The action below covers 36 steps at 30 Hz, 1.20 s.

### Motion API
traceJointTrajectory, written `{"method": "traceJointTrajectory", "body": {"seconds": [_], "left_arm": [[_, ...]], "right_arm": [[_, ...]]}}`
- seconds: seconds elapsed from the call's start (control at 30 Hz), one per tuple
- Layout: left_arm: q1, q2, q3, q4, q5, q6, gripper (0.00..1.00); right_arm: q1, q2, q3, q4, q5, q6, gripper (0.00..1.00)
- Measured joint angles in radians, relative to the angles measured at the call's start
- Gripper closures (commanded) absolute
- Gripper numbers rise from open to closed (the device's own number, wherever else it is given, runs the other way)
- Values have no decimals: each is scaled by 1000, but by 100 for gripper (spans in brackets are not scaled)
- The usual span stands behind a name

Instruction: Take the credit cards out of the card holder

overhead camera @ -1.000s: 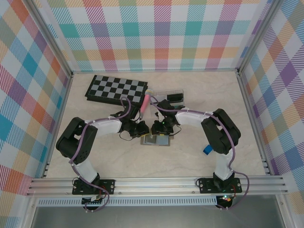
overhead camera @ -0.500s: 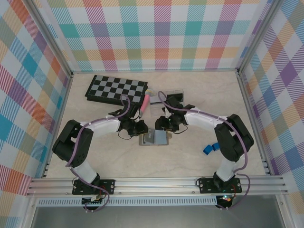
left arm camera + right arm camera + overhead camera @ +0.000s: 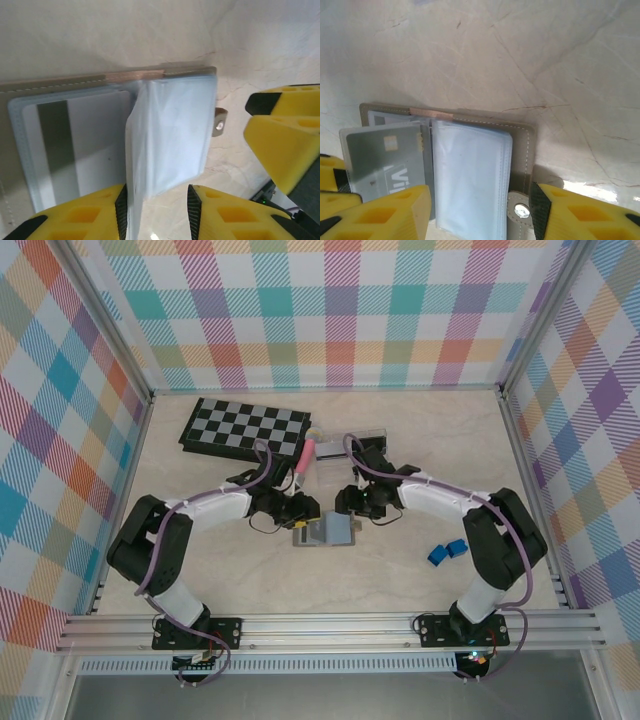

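The flat grey-blue bifold card holder (image 3: 328,531) lies opened on the pale marbled bench (image 3: 250,575). It sits between the two sets of jaws, and its long axis runs from one set across to the other. The jaws of the left gripper (image 3: 156,202) are held partly spread. A loose clear plastic sleeve leaf (image 3: 170,135) of the holder hangs down into the gap between them without being squeezed. Beside that leaf, off the left gripper's left finger, a pale card with a dark stripe (image 3: 75,145) is seen flat in its pocket, stripe running toward the jaws. The jaws of the right gripper (image 3: 480,202) are spread wide, straddling the holder's near edge. A grey card with pale lettering (image 3: 385,157) lies just beyond their left finger. The holder's small snap tab (image 3: 521,210) points at their right finger.
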Motion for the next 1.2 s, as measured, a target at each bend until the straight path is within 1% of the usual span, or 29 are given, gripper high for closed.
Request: {"method": "traceJointTrajectory", "body": {"seconds": [0.13,0.4,0.57,0.67,0.77,0.97,1.1,1.2], "left_arm": [[-18,-7,-1,41,11,-50,64],[-70,-3,0,102,8,-126,64],[-75,16,0,133,-1,-159,62],[-77,31,0,155,-4,-179,62],[-77,35,0,159,-32,-186,63],[-69,26,-1,110,-131,-186,69],[-56,-8,-19,104,-162,-195,74],[-49,-18,-35,112,-167,-211,78]], "right_arm": [[-6,-51,-62,31,16,38,44],[-29,-120,-116,58,74,93,44],[-41,-179,-149,66,111,118,44],[-43,-188,-149,68,125,124,44],[-43,-188,-149,67,127,127,45],[-40,-160,-137,66,89,102,52],[-6,-97,-83,58,68,71,60],[29,-53,-38,53,59,51,69]]}}
